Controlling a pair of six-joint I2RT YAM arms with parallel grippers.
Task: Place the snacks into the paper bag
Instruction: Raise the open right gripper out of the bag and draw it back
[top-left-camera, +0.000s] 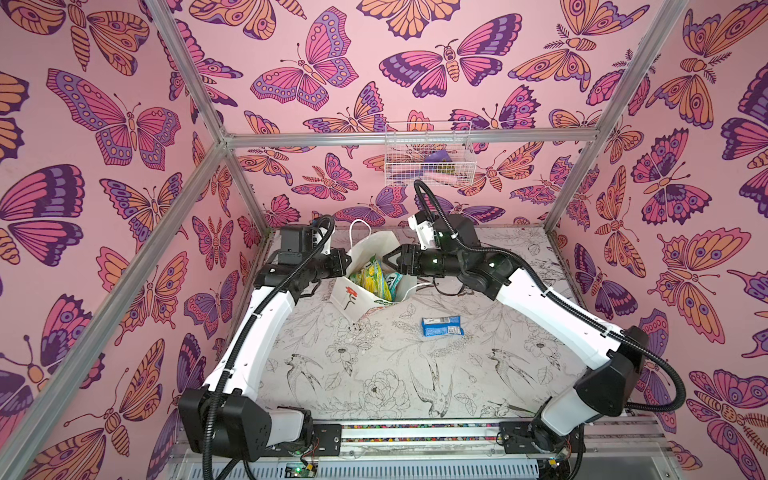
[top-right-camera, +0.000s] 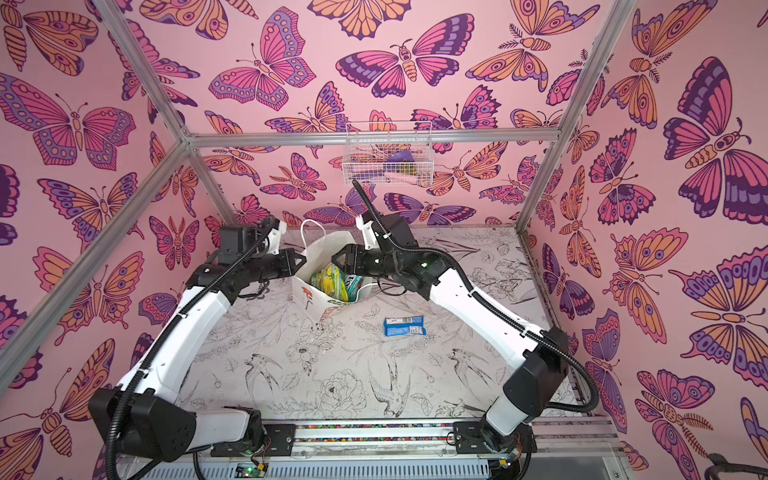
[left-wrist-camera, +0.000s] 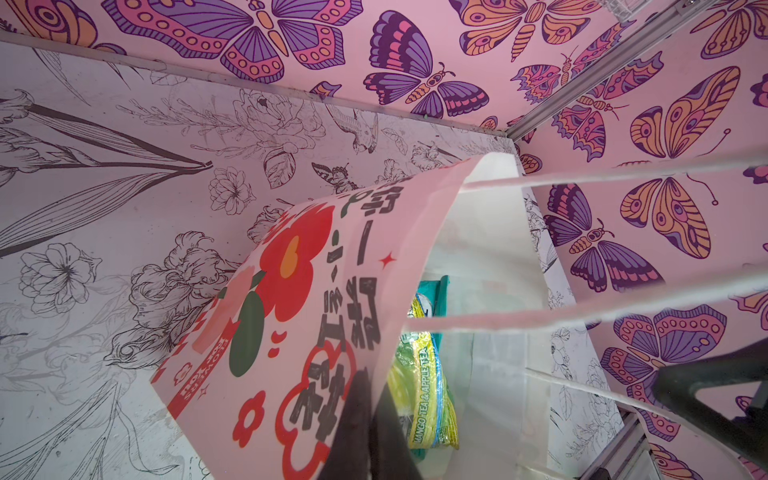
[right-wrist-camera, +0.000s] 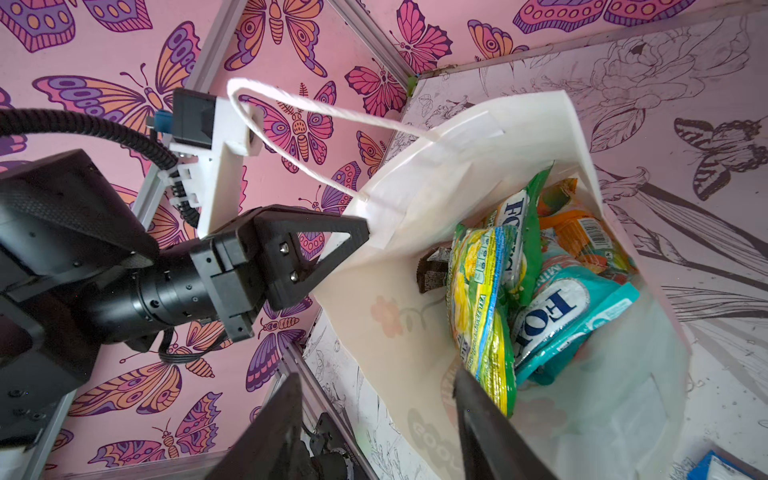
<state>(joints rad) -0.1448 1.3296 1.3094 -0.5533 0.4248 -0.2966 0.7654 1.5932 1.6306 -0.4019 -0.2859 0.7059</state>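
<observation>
The white paper bag (top-left-camera: 347, 297) (top-right-camera: 305, 291) stands open at the back of the table, its red flower face toward the front. My left gripper (top-left-camera: 348, 262) (left-wrist-camera: 374, 380) is shut on the bag's rim beside a cord handle. Just over the bag's mouth, my right gripper (top-left-camera: 386, 259) (right-wrist-camera: 376, 376) is open and holds nothing. Inside the bag lie a green-yellow packet (right-wrist-camera: 478, 299), a teal packet (right-wrist-camera: 573, 307), an orange packet (right-wrist-camera: 582, 232) and a small dark wrapper (right-wrist-camera: 434, 266). A small blue-white packet (top-left-camera: 441, 326) (top-right-camera: 404, 326) lies flat on the table in front of the bag, to its right.
A white wire basket (top-left-camera: 430, 156) (top-right-camera: 388, 153) hangs on the back wall above the bag, with a few items in it. Pink butterfly walls and metal frame posts close in the table on three sides.
</observation>
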